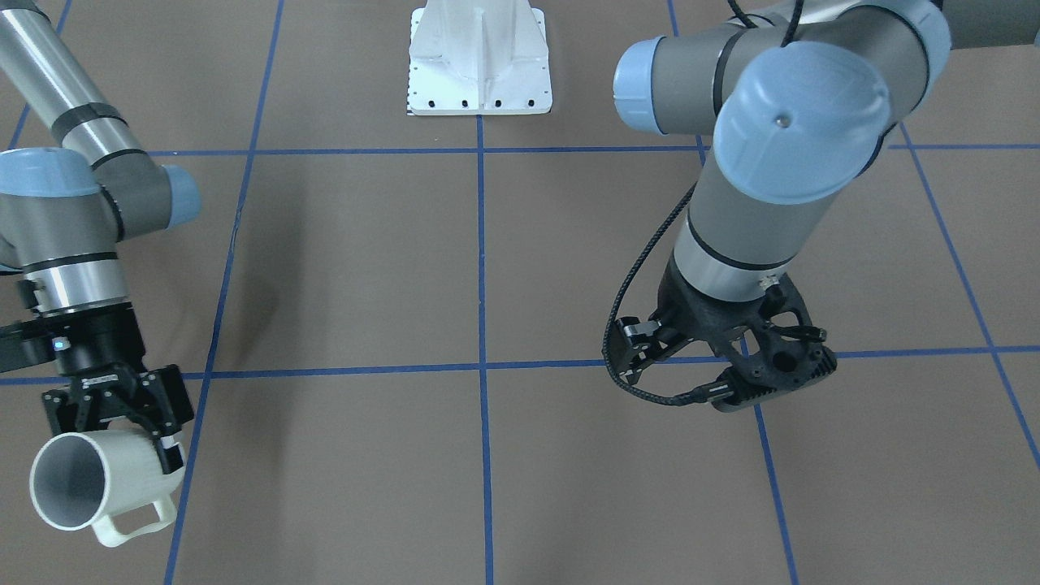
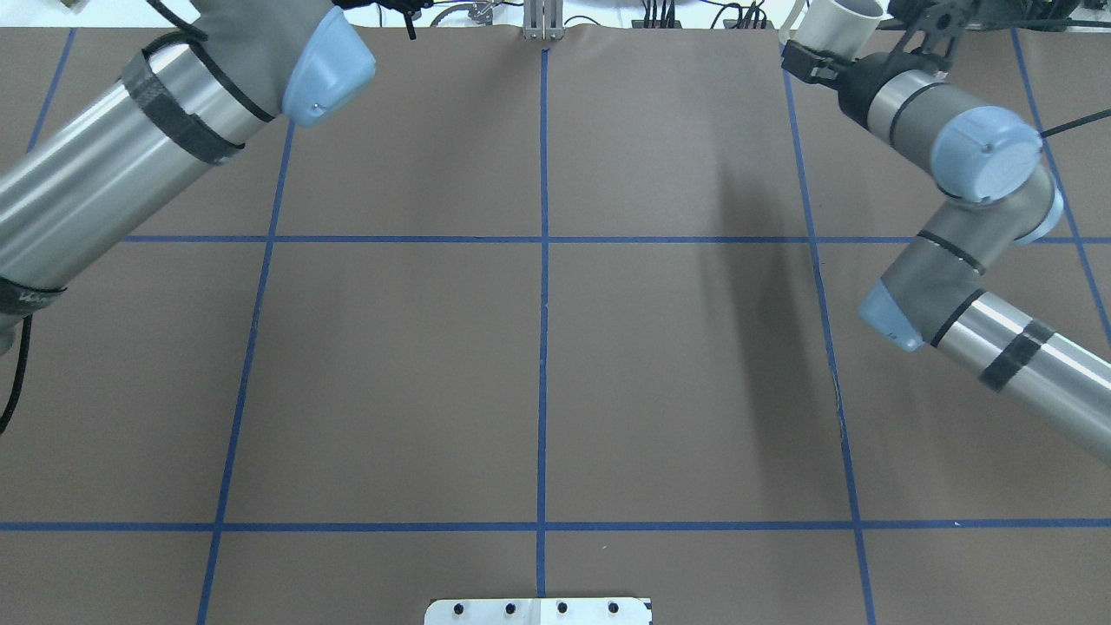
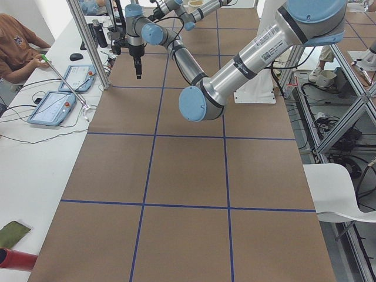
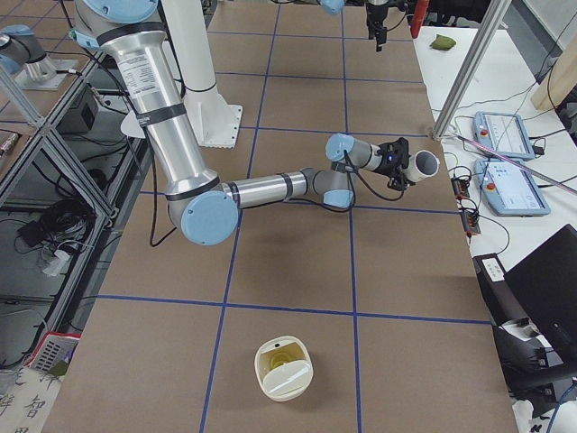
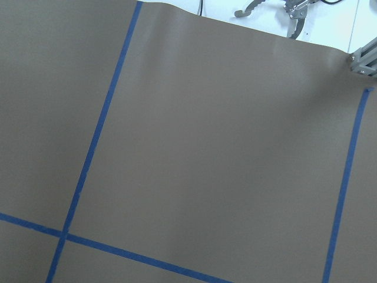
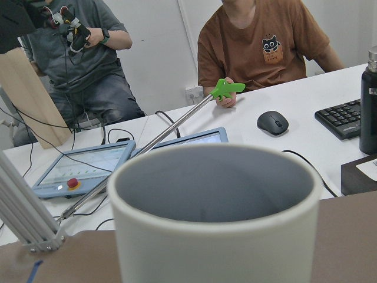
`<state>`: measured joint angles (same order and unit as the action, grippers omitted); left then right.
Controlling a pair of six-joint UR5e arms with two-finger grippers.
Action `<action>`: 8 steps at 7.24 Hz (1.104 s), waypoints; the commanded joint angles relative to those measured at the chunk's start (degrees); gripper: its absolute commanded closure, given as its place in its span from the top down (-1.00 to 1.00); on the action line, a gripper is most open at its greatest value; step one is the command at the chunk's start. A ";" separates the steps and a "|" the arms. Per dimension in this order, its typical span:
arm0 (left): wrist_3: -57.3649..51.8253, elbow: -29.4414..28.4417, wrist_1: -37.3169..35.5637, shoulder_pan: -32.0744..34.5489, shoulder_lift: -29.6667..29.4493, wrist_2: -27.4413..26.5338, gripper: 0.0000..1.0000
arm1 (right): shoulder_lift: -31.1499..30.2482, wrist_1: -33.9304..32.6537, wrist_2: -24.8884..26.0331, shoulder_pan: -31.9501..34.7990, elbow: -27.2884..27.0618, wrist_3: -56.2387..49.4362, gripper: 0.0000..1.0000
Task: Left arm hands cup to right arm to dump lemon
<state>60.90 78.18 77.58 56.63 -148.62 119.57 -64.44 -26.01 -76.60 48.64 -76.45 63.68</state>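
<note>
**Q:** Why is the cup (image 1: pixel 97 483) tipped?

**A:** The right fingers (image 1: pixel 169 455) grip its wall, close to the base (image 1: pixel 479 61), mouth sideways, presumably for dumping. No lemon shows inside. The left fingers (image 3: pixel 137 69) are open.

— What kind of place is this?

— A robotics lab. The left arm (image 1: pixel 756 219) and the right arm (image 1: pixel 69 219) stand at a brown table (image 2: pixel 391 373) marked into squares with blue tape (image 2: pixel 543 347), beside a white pedestal (image 1: pixel 479 61).

— Anything else?

— Along the far side there are aluminium posts (image 3: pixel 88 41) and teach pendants (image 4: pixel 512 189) on a white desk (image 3: pixel 35 164). Operators (image 6: pixel 259 41) sit there by a keyboard (image 6: pixel 344 118) and a mouse (image 6: pixel 272 122).
</note>
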 commanded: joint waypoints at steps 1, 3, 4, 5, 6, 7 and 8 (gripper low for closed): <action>3.32 -2.77 0.46 -1.26 -3.42 0.14 1.00 | 7.01 -10.93 12.47 -8.79 -0.02 -8.44 -1.00; 4.23 -3.38 2.29 -2.05 -4.75 3.38 0.97 | 9.59 -11.95 13.84 -14.33 0.86 -10.42 -1.00; 4.49 -5.12 4.83 -2.14 -5.18 6.96 0.95 | 11.08 -11.95 20.02 -16.97 2.34 -10.42 -1.00; 4.84 -5.92 5.03 -3.10 -5.71 10.48 0.95 | 13.70 -13.00 22.69 -19.26 3.49 -10.42 -1.00; 6.23 -7.24 5.12 -4.24 -7.28 10.60 0.93 | 16.34 -17.71 26.11 -22.07 3.50 -9.81 -1.00; 7.81 -9.69 5.56 -5.99 -9.21 10.60 0.85 | 17.50 -19.06 29.89 -23.92 3.33 -9.63 -1.00; 7.92 -10.23 6.95 -6.01 -9.32 10.60 0.78 | 17.59 -19.07 30.28 -24.81 3.15 -9.63 -0.99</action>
<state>68.06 69.34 83.29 51.38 -157.04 129.98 -47.73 -44.04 -48.44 25.58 -73.18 53.93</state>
